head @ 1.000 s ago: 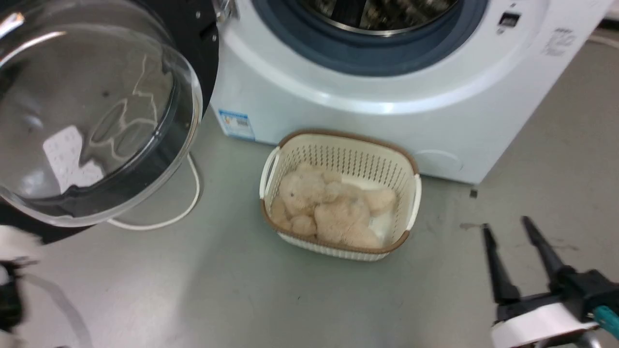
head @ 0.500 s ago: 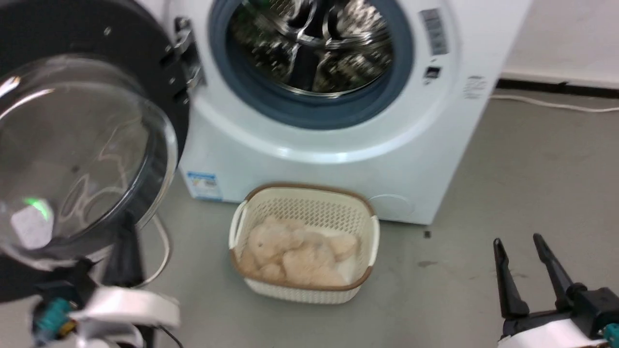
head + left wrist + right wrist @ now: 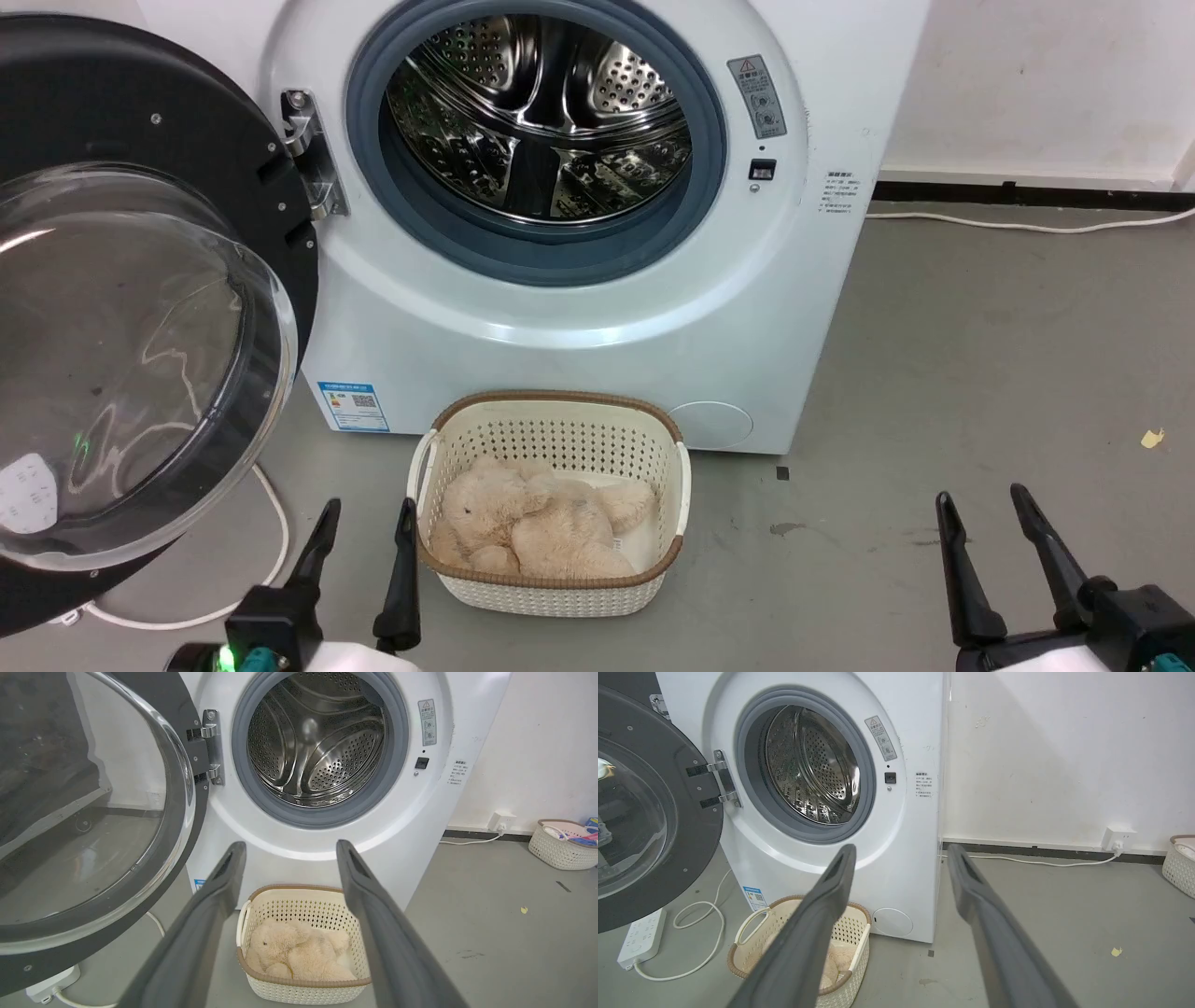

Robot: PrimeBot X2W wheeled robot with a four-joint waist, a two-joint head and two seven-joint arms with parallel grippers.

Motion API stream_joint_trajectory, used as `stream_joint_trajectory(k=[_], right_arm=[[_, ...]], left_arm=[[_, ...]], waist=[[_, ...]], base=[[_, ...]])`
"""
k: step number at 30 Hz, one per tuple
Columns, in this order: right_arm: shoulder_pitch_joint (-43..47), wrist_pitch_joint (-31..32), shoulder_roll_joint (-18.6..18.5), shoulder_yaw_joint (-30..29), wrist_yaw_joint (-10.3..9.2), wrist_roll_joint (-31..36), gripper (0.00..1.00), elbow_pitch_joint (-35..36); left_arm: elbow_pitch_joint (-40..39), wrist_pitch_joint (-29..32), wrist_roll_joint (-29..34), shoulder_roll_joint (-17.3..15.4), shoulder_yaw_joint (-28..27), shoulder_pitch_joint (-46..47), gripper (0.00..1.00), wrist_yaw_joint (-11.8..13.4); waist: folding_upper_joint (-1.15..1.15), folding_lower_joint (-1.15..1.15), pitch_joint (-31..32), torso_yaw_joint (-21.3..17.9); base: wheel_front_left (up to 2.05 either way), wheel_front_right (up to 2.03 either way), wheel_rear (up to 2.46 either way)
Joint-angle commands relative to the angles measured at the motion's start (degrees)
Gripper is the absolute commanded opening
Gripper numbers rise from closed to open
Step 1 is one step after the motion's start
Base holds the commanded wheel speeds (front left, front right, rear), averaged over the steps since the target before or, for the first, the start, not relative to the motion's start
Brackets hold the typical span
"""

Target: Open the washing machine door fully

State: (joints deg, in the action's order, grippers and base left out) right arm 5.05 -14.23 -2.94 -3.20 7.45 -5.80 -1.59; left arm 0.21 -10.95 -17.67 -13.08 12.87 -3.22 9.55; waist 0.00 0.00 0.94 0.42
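Hanging left of the washer (image 3: pixel 579 345), the door (image 3: pixel 140 103) is seen swung wide in the head view; the left gripper (image 3: pixel 369 511), shut a moment ago, is parted, empty. Left wrist view: drum (image 3: pixel 317 742) bared. Right wrist view: the right gripper (image 3: pixel 901 848) is open; the task is judged done.

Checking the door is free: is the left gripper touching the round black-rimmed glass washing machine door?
Apart. Head view: grey floor shows between the open left gripper and the washing machine door.
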Motion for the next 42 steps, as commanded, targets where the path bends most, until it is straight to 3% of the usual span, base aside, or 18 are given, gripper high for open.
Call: stream_joint_trajectory(k=[1, 15, 16, 42], right_arm=[[0.78, -0.23, 0.06, 0.13, 0.03, -0.43, 1.00, -0.28], [0.71, -0.42, 0.06, 0.46, 0.03, -0.98, 1.00, -1.51], [0.47, -0.02, 0.00, 0.39, 0.00, -0.75, 0.00, -1.43], [-0.53, 2.57, 0.01, 0.89, 0.01, 0.41, 0.00, -0.90]], left_arm=[[0.23, -0.02, 0.53, 0.04, 0.15, -0.67, 1.00, 0.65], [0.72, -1.79, 1.61, 0.41, 0.64, 0.09, 1.00, 1.95], [0.59, -1.48, 1.37, 0.42, 0.79, -0.20, 0.00, 1.70], [0.45, 0.78, 4.29, 2.17, -1.64, 0.41, 0.00, -0.33]], waist=[[0.00, 0.00, 0.02, 0.06], [0.00, 0.00, -0.09, 0.33], [0.00, 0.00, -0.10, 0.33], [0.00, 0.00, -0.26, 0.19]], base=[[0.00, 0.00, 0.00], [0.00, 0.00, 0.00], [0.00, 0.00, 0.00], [0.00, 0.00, 0.00]])
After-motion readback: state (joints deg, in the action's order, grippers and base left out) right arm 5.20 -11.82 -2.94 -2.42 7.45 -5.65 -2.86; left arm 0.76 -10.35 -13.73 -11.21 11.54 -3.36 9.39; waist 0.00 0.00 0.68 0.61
